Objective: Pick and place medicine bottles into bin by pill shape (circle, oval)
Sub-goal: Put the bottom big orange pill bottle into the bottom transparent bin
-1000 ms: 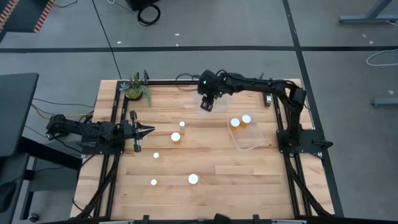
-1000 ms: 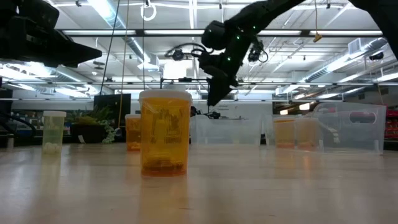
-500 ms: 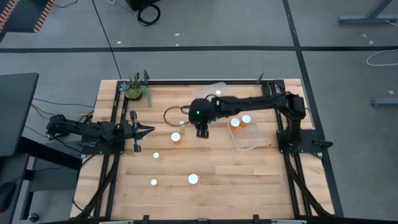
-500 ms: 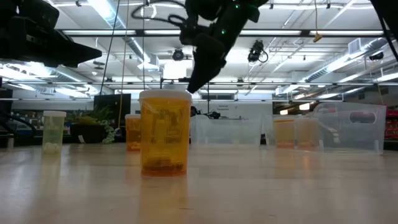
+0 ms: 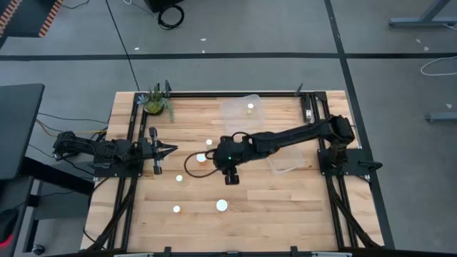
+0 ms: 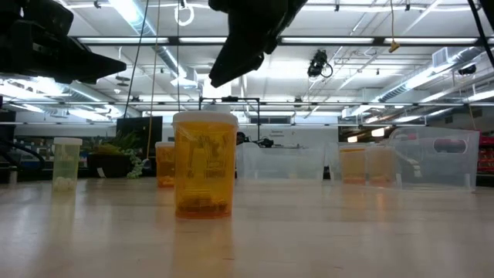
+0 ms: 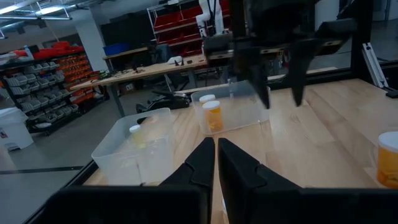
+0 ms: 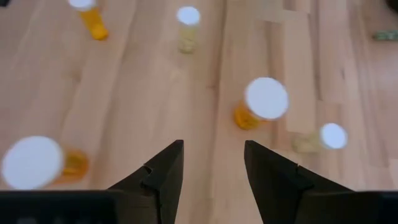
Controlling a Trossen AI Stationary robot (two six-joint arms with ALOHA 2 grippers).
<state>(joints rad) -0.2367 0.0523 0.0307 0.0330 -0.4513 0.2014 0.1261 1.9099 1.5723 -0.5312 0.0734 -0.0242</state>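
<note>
Reaching: you are carrying the right gripper, jaws spread and empty, out over mid-table among loose medicine bottles. Next, you are needing to choose one bottle, centre the jaws on its cap and descend. Left gripper, jaws pressed together, is waiting at the table's left edge. Count, high view: five white caps loose; one in the far bin.
</note>
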